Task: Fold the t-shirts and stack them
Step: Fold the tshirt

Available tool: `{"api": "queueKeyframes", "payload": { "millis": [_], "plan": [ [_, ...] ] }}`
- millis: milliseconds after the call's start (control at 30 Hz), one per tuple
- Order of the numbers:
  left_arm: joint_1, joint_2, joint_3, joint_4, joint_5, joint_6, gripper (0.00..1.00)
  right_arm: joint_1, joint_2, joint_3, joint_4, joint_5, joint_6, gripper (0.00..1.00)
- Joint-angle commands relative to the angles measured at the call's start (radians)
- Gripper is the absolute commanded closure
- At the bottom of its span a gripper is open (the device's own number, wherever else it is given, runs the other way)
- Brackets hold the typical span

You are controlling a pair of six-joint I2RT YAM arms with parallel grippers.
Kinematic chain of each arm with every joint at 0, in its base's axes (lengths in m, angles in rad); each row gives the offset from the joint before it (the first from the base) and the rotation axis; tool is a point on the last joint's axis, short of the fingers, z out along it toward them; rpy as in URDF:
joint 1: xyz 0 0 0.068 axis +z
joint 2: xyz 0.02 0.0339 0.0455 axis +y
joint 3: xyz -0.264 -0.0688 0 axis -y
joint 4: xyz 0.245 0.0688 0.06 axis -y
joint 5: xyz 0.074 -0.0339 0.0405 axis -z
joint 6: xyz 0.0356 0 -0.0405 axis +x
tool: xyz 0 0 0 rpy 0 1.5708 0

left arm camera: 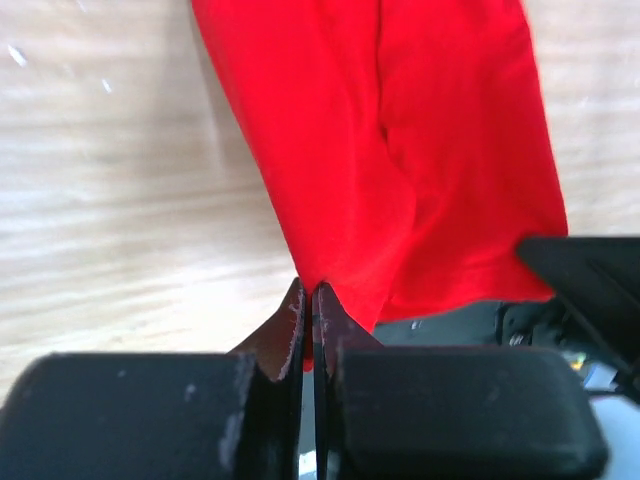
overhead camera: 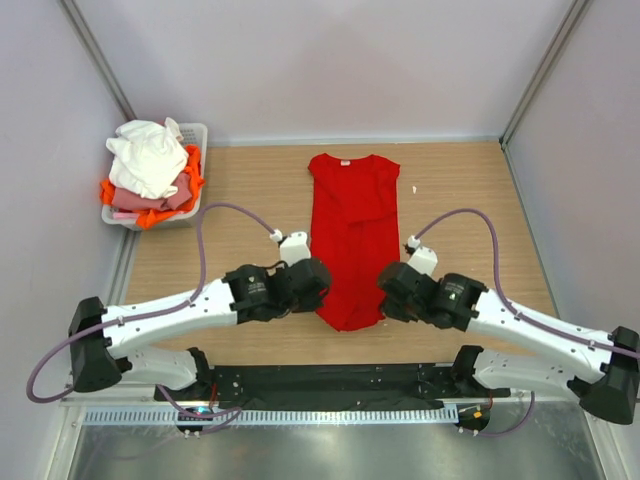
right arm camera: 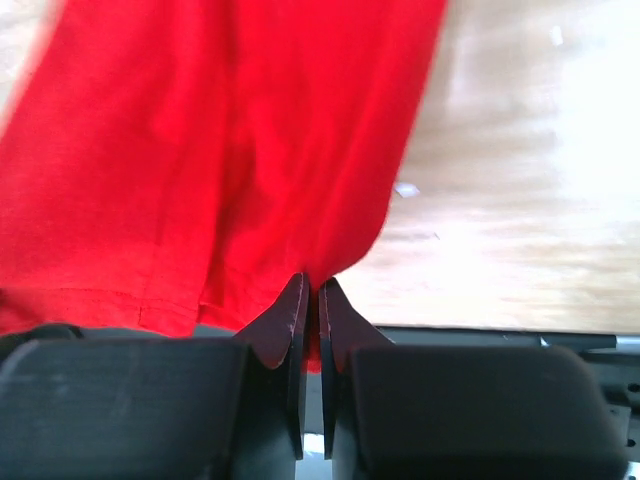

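Observation:
A bright red t-shirt [overhead camera: 351, 235] lies lengthwise on the wooden table, sides folded in to a narrow strip, collar at the far end. My left gripper [overhead camera: 322, 300] is shut on its near left hem corner; red cloth [left arm camera: 400, 150] is pinched between the jaws of the left gripper [left arm camera: 308, 292]. My right gripper [overhead camera: 380, 297] is shut on the near right hem corner, and the red t-shirt [right arm camera: 200, 150] runs away from that gripper [right arm camera: 311, 283] in the right wrist view. White, pink and orange t-shirts [overhead camera: 150, 165] are piled in the basket.
A white slotted basket [overhead camera: 196, 135] stands at the far left corner of the table. Grey walls close in the table on the left, back and right. A black rail [overhead camera: 330, 380] runs along the near edge between the arm bases.

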Motion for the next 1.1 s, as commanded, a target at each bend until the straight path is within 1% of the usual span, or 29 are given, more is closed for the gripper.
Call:
{"api": "queueKeyframes", "payload": {
  "millis": [0,33,67,100,133,200,233,267,333,367,400,533,667,800,833,900,933,1000,1033,1067],
  "plan": [
    [0.084,0.021,0.051,-0.071,0.019,0.100,1.00,-0.074,0.090,0.134,-0.021,0.080,-0.120,0.99],
    [0.138,0.030,0.058,-0.046,0.041,0.139,1.00,-0.109,0.107,0.154,-0.006,0.078,-0.184,0.99],
    [0.164,0.037,0.076,-0.037,0.057,0.157,1.00,-0.143,0.134,0.173,0.008,0.069,-0.216,0.99],
    [0.187,0.047,0.087,-0.028,0.085,0.179,1.00,-0.221,0.145,0.208,0.020,0.045,-0.256,0.99],
    [0.230,0.071,0.101,-0.009,0.096,0.220,1.00,-0.256,0.159,0.225,0.039,0.035,-0.288,0.99],
    [0.273,0.105,0.156,0.005,0.128,0.278,1.00,-0.322,0.206,0.280,0.056,0.009,-0.379,0.99],
    [0.311,0.152,0.178,0.005,0.154,0.326,1.00,-0.365,0.226,0.299,0.072,0.003,-0.402,0.99],
    [0.331,0.174,0.222,0.011,0.176,0.346,1.00,-0.382,0.248,0.318,0.079,-0.001,-0.449,0.99],
    [0.379,0.229,0.270,0.029,0.232,0.389,1.00,-0.419,0.323,0.371,0.097,-0.018,-0.488,0.99],
    [0.391,0.285,0.319,0.031,0.240,0.416,1.00,-0.431,0.350,0.386,0.102,-0.018,-0.514,0.99],
    [0.413,0.312,0.343,0.031,0.246,0.432,1.00,-0.444,0.392,0.410,0.111,-0.027,-0.528,0.99],
    [0.469,0.439,0.465,0.034,0.283,0.490,1.00,-0.508,0.475,0.457,0.158,-0.044,-0.569,0.99],
    [0.535,0.548,0.609,0.023,0.361,0.525,1.00,-0.574,0.550,0.522,0.183,-0.075,-0.595,0.99],
    [0.592,0.706,0.776,-0.044,0.384,0.591,1.00,-0.618,0.643,0.596,0.201,-0.093,-0.620,0.99],
    [0.600,0.737,0.846,-0.070,0.386,0.599,1.00,-0.626,0.691,0.615,0.206,-0.097,-0.631,0.99],
    [0.629,0.795,0.926,-0.115,0.409,0.617,1.00,-0.657,0.749,0.679,0.206,-0.098,-0.638,0.99],
    [0.640,0.864,1.008,-0.130,0.413,0.619,0.98,-0.668,0.806,0.729,0.211,-0.104,-0.649,0.99],
    [0.672,0.939,1.098,-0.181,0.430,0.621,0.93,-0.691,0.883,0.794,0.214,-0.124,-0.657,0.99],
    [0.686,1.015,1.202,-0.205,0.433,0.618,0.84,-0.718,0.918,0.832,0.218,-0.145,-0.680,0.73],
    [0.698,1.063,1.262,-0.230,0.441,0.615,0.52,-0.732,0.967,0.930,0.202,-0.149,-0.681,0.50]
  ]
}}
